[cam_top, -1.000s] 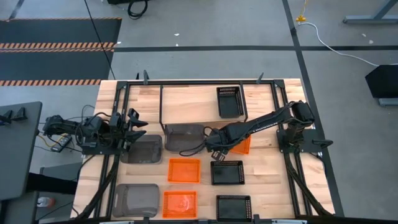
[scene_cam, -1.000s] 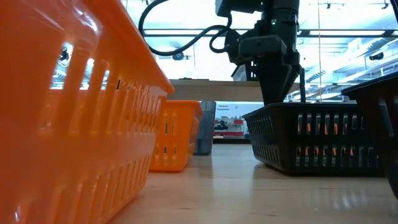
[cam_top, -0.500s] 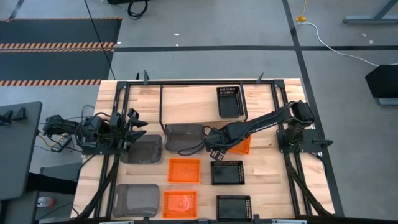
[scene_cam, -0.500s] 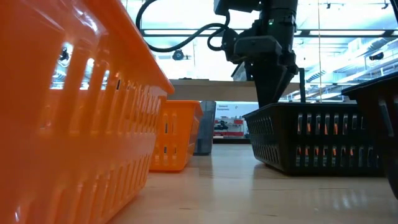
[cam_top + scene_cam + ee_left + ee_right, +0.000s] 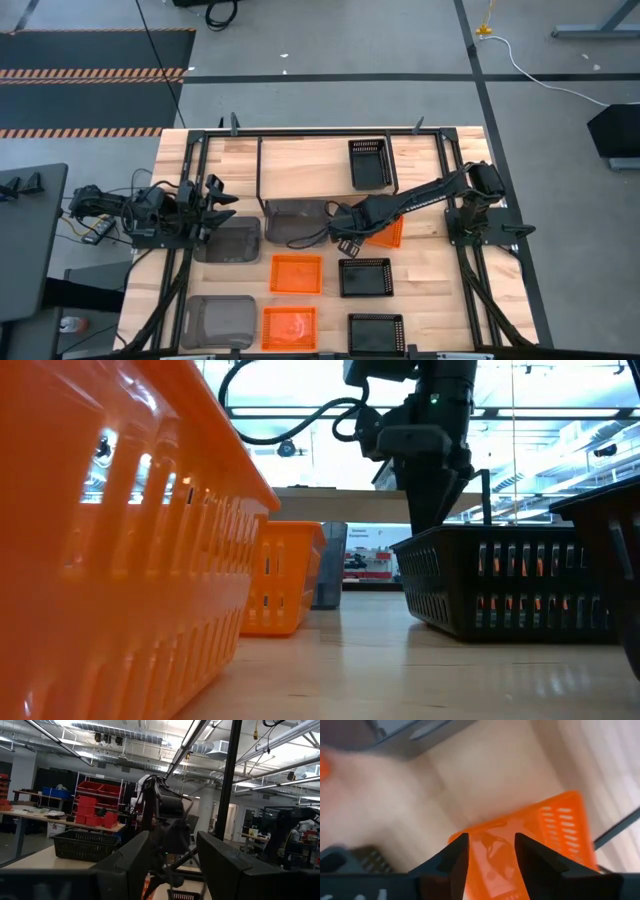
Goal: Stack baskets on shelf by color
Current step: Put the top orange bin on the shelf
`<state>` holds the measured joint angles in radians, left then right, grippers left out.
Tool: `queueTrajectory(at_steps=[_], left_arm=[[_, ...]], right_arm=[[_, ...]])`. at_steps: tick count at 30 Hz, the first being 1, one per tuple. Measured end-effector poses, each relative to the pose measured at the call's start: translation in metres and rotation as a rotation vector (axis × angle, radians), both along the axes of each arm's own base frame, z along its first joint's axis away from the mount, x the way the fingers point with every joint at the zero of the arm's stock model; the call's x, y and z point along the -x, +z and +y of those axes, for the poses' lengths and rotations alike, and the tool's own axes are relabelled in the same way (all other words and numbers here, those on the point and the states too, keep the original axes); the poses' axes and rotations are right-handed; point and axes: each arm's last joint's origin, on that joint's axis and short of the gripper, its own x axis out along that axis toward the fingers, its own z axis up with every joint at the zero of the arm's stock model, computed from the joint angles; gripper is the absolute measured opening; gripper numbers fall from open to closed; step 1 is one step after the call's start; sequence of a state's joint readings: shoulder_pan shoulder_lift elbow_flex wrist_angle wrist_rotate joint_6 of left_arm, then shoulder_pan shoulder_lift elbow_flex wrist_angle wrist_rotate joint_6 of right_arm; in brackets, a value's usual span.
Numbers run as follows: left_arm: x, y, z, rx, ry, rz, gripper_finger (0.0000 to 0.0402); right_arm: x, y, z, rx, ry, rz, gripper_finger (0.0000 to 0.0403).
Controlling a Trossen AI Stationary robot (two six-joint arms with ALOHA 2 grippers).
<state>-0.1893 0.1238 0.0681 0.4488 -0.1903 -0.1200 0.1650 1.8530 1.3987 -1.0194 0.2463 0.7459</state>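
Observation:
My right gripper [image 5: 343, 240] [image 5: 490, 865] is open and points down over the left end of an orange basket [image 5: 390, 233] [image 5: 545, 830] lying flat on the table in front of the shelf [image 5: 310, 165]. In the low view a black basket [image 5: 500, 585] hides its fingertips. A grey basket [image 5: 297, 220] lies just left of it. My left gripper [image 5: 222, 205] [image 5: 172, 865] is open and waits at the table's left, above another grey basket [image 5: 228, 240]. A black basket [image 5: 367, 163] sits on the shelf top. My right gripper comes from above with one finger [image 5: 455, 862] just outside the orange basket's left end wall [image 5: 470, 837] and the other [image 5: 537, 865] over its inside. I cannot tell whether either finger touches the basket, which rests flat on the table.
On the near half of the table lie two orange baskets [image 5: 296, 273] [image 5: 289, 326], two black baskets [image 5: 366, 277] [image 5: 376, 332] and a grey basket [image 5: 220, 320]. Black frame rails run along both table sides. Bare board shows on the shelf's left part.
My right gripper has shifted a little toward the table's left, staying open. The baskets have stayed where they were.

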Motion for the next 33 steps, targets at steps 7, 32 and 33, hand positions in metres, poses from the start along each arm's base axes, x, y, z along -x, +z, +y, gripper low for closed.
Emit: queueTrajectory(at_steps=[7,32,33], left_arm=[[0.0,0.0,0.0,0.0,0.0,0.0,0.0172],[0.0,0.0,0.0,0.0,0.001,0.001,0.0172],[0.0,0.0,0.0,0.0,0.001,0.001,0.0172]], right_arm=[[0.001,-0.006,-0.016,-0.003,-0.053,0.016,0.0194],[-0.002,-0.004,-0.012,-0.086,-0.124,-0.008,0.0197],[-0.003,-0.004,-0.011,-0.088,-0.122,-0.018,0.0197]])
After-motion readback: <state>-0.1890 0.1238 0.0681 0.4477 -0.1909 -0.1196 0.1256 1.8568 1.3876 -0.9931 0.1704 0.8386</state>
